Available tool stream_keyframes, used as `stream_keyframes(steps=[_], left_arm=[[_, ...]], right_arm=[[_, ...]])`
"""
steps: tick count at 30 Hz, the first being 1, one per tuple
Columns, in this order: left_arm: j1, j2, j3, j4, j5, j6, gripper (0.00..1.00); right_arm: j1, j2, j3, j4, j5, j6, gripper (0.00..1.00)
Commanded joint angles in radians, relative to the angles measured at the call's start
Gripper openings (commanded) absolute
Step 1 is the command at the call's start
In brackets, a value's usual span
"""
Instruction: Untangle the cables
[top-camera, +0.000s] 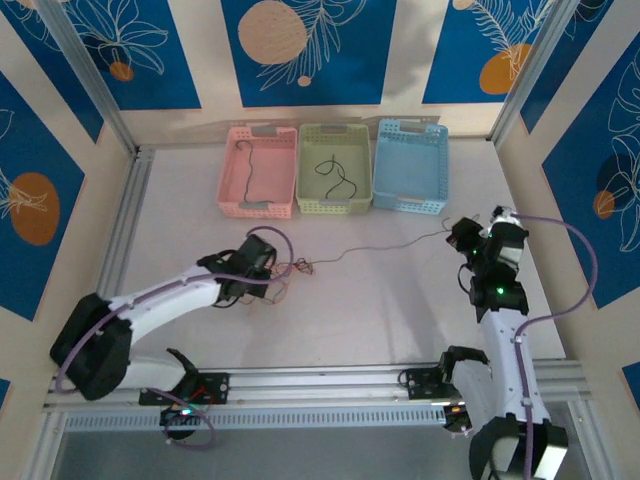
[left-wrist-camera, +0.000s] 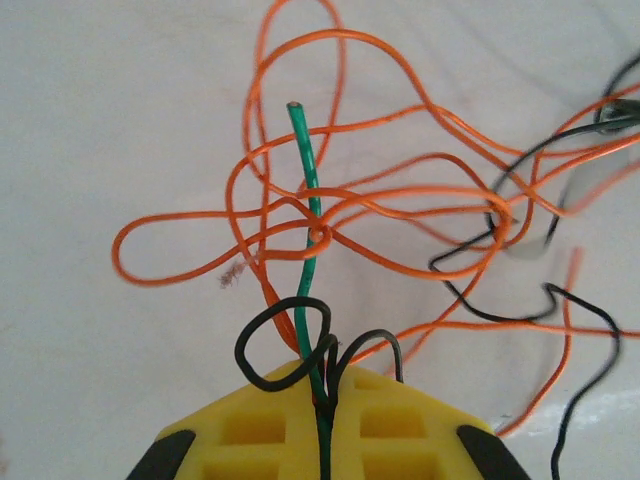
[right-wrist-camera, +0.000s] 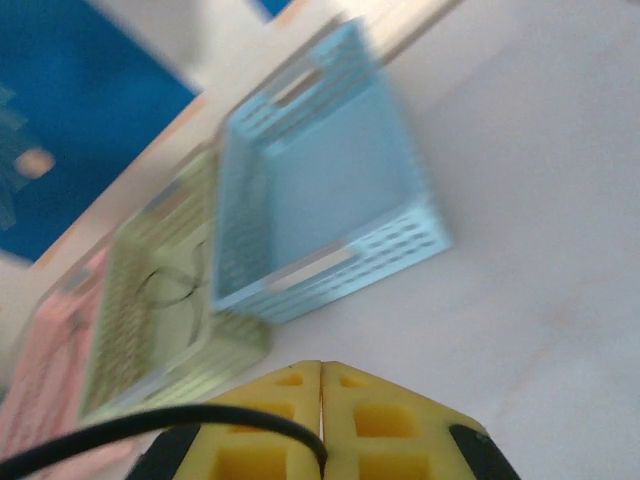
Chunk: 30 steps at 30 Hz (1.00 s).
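Looping orange cables (left-wrist-camera: 318, 234) knot round the green cable (left-wrist-camera: 306, 168) in closed left jaws; right jaws pinch black cable (right-wrist-camera: 150, 422).

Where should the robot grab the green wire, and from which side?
Grab the green wire below the knot in the orange wire, coming from the end opposite its free tip, where the left gripper pinches it. That tip lies past the knot, so pulling back probably slides it out.
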Motion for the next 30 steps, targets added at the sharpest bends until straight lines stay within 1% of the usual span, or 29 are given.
stream_keyframes(steps=[1,2,5,8,10,12,14,15,16,19,21,25,27,30], left_arm=[[0.074,-0.067,-0.035,-0.022,0.053,-0.022,0.0],[0.084,-0.072,-0.037,-0.016,0.06,-0.021,0.0],[0.096,-0.063,-0.035,-0.008,0.066,-0.019,0.0],[0.107,-0.055,-0.04,0.0,0.071,-0.02,0.0],[0.107,-0.066,-0.054,0.022,0.1,-0.017,0.0],[0.108,-0.08,-0.071,0.05,0.132,-0.012,0.0],[0.106,-0.085,-0.078,0.069,0.158,-0.004,0.0],[0.106,-0.086,-0.08,0.074,0.169,-0.001,0.0],[0.106,-0.085,-0.079,0.076,0.174,-0.002,0.0],[0.104,-0.095,-0.078,0.072,0.182,0.0,0.0],[0.104,-0.11,-0.08,0.076,0.193,-0.002,0.0],[0.104,-0.129,-0.078,0.077,0.206,-0.004,0.0],[0.104,-0.137,-0.076,0.076,0.203,-0.003,0.0],[0.104,-0.153,-0.074,0.067,0.194,-0.005,0.0]], right_arm=[[-0.08,-0.035,-0.001,-0.027,0.122,0.089,0.0],[-0.08,-0.022,0.006,-0.024,0.109,0.087,0.0],[-0.078,0.024,0.02,-0.005,0.019,0.098,0.0],[-0.081,0.045,0.032,-0.013,0.006,0.071,0.0],[-0.072,0.076,0.043,-0.01,-0.062,0.033,0.0],[-0.037,0.128,0.062,-0.023,-0.134,0.029,0.0],[0.04,0.187,0.081,-0.048,-0.179,0.006,0.0],[0.097,0.217,0.094,-0.071,-0.174,-0.007,0.0],[0.149,0.24,0.102,-0.086,-0.159,-0.025,0.0],[0.341,0.316,0.14,-0.139,-0.06,-0.107,0.0],[0.441,0.391,0.189,-0.19,-0.035,-0.163,0.0],[0.577,0.544,0.316,-0.286,-0.053,-0.279,0.0],[0.64,0.641,0.389,-0.33,-0.086,-0.344,0.01],[0.715,0.777,0.496,-0.395,-0.153,-0.4,0.03]])
